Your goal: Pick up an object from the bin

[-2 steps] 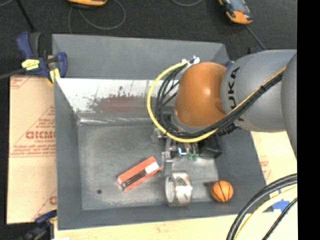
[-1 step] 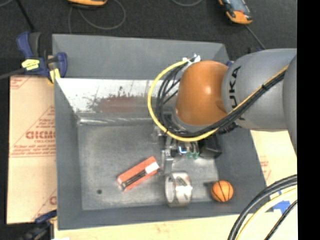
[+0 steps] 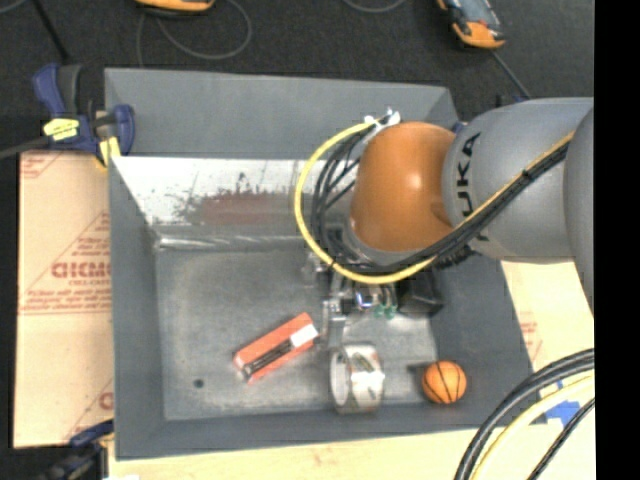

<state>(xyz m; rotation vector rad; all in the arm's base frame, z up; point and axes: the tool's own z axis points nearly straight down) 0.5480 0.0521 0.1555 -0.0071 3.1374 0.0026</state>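
Observation:
My gripper (image 3: 337,306) hangs under the arm's wrist near the middle of the bin, slightly right of centre. Just in front of it lies a silvery roll of tape (image 3: 357,377), standing on its edge near the front wall. To the gripper's front left rests a flat orange box with a white end (image 3: 275,346), lying slantwise on the bin floor; its white end is close to the gripper. A small orange ball like a basketball (image 3: 444,381) sits at the front right corner, apart from the gripper.
The arm with its orange cover and looped cables covers the back right of the bin. A small dark speck lies on the floor at the front left. The bin's sloping walls rise on all sides.

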